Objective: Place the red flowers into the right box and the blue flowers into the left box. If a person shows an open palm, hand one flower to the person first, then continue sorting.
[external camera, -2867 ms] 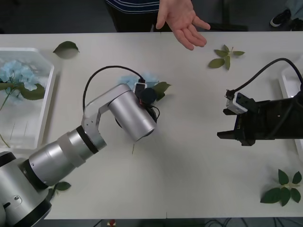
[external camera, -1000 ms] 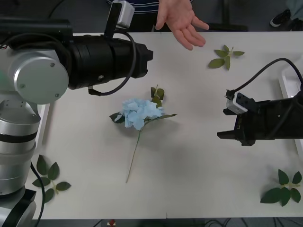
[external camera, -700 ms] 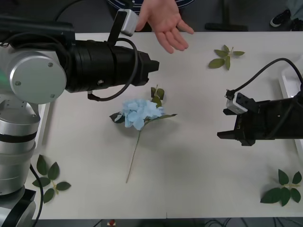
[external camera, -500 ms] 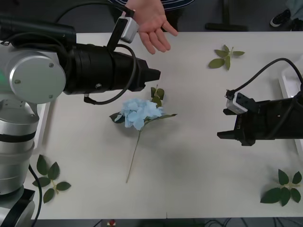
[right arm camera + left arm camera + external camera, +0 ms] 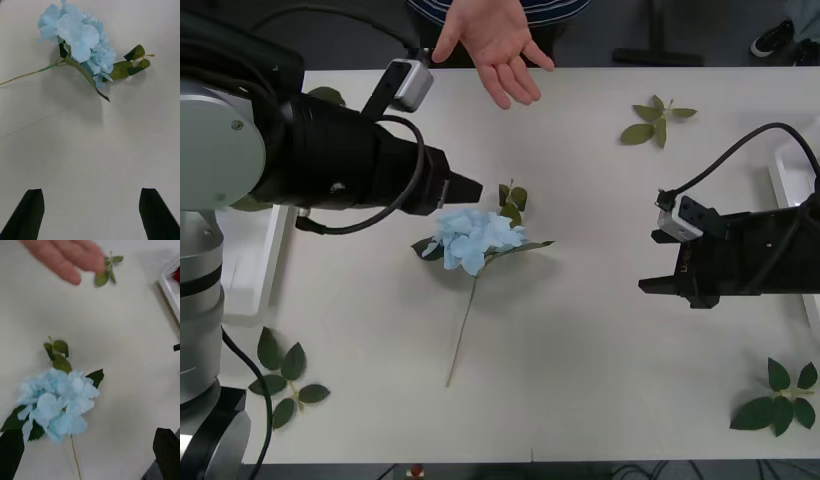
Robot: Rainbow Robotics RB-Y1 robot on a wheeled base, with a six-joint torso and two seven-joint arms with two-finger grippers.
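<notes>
One blue flower (image 5: 475, 238) lies on the table's middle, stem toward me; it also appears as the blue flower (image 5: 56, 407) and the blue flower (image 5: 78, 37) in the wrist views. My left gripper (image 5: 472, 188) hovers just left of and behind the bloom, open and empty, its fingers (image 5: 167, 450) at the corners. My right gripper (image 5: 650, 262) waits open at the right, empty, pointing at the flower. A person's open palm (image 5: 495, 40) reaches over the far edge. The right box (image 5: 174, 281) holds a bit of red. My left arm covers much of the left box (image 5: 275, 250).
Loose green leaf sprigs lie at the back right (image 5: 658, 118), front right (image 5: 780, 395), front left (image 5: 285, 375) and back left (image 5: 325, 95). The right box's rim (image 5: 785, 175) shows at the right edge. Bare table lies between the flower and my right gripper.
My left arm has risen, its tip now close by the blue bloom. The person's palm shifted left along the far edge. The flower moved toward me and the right arm stayed put.
</notes>
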